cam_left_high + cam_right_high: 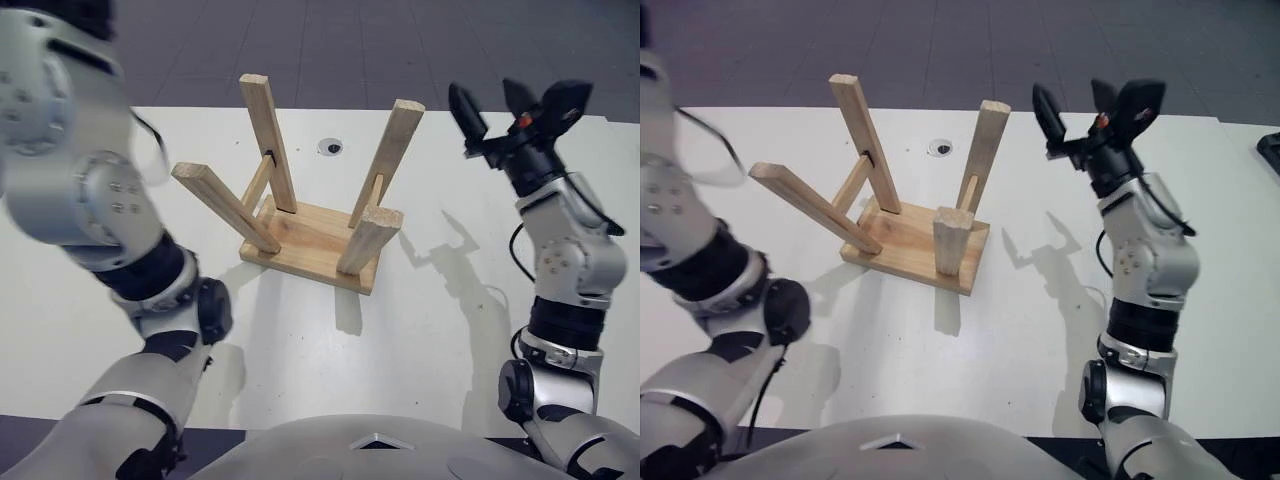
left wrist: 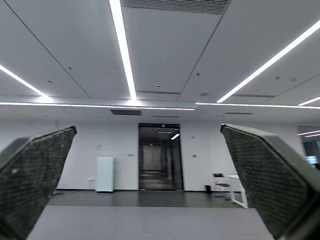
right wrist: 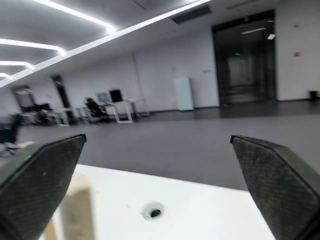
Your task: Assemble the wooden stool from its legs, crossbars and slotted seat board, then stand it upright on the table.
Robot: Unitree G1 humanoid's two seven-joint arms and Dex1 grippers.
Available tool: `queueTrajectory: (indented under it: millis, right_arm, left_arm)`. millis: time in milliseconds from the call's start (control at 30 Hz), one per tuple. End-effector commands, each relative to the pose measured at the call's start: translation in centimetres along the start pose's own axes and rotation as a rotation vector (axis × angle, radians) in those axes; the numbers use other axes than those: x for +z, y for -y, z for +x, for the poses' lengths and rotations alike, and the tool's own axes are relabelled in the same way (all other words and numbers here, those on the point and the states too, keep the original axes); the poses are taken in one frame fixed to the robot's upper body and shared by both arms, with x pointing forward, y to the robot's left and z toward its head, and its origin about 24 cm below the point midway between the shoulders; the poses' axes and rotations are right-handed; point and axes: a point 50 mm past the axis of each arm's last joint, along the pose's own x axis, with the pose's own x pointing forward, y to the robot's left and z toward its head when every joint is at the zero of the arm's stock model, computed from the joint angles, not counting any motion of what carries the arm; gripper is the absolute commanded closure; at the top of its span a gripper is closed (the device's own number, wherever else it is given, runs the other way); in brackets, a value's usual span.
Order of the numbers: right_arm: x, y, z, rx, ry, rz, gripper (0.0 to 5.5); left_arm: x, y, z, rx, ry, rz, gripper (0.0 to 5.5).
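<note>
Right end effector [image 1: 487, 105] gaped empty above worktop [image 1: 420, 340] | left end effector [image 2: 148, 130] likewise | I judged stool [image 1: 310, 238] assembled, legs up | next needed: grip, flip upright.

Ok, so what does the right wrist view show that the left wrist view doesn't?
Right wrist view, not left: the white table with a round hole in it, a blurred pale wooden piece, likely a stool leg, and desks off in the room.
Left wrist view, not right: a dark chair beside the doorway.
Both: the arm's own fingers spread open, left gripper and right gripper, plus the doorway, a white cabinet and ceiling light strips.
</note>
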Motion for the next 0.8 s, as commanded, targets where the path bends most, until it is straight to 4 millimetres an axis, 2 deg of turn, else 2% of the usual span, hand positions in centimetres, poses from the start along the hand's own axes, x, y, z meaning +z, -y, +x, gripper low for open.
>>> queueTrajectory:
  millis: [33, 133, 233, 333, 467, 567, 700, 800]
  right_arm:
    - [4.9, -6.2, -2.9, 0.598, -0.076, 0.061, 0.10]
    - [5.0, -6.2, -4.4, 0.667, -0.222, 0.075, 0.10]
    - [5.1, -7.3, -5.3, 0.768, -0.311, 0.109, 0.10]
    - [3.5, -8.3, -5.4, 0.836, -0.422, 0.113, 0.10]
    - [1.2, -8.8, -5.2, 0.868, -0.486, 0.134, 0.71]
    - [-0.2, -8.6, -4.8, 0.838, -0.507, 0.118, 1.17]
    - [-1.2, -8.6, -5.0, 0.821, -0.526, 0.115, 1.87]
    - [-1.6, -8.4, -5.0, 0.804, -0.530, 0.116, 2.30]
  left_arm:
    - [-3.4, -6.8, -4.9, -0.223, -0.356, 0.257, 0.10]
    - [-6.9, -8.0, -8.8, -0.384, -0.598, 0.232, 0.10]
    - [-8.2, -8.5, -10.8, -0.445, -0.703, 0.176, 0.10]
    - [-8.8, -7.9, -10.5, -0.412, -0.665, 0.140, 0.10]
    - [-10.1, -7.2, -10.0, -0.349, -0.645, 0.101, 0.10]
    - [-10.6, -6.6, -10.3, -0.366, -0.652, 0.078, 0.10]
    - [-10.9, -6.2, -10.4, -0.374, -0.662, 0.057, 0.10]
    - [-10.8, -5.0, -10.7, -0.419, -0.662, 0.052, 0.10]
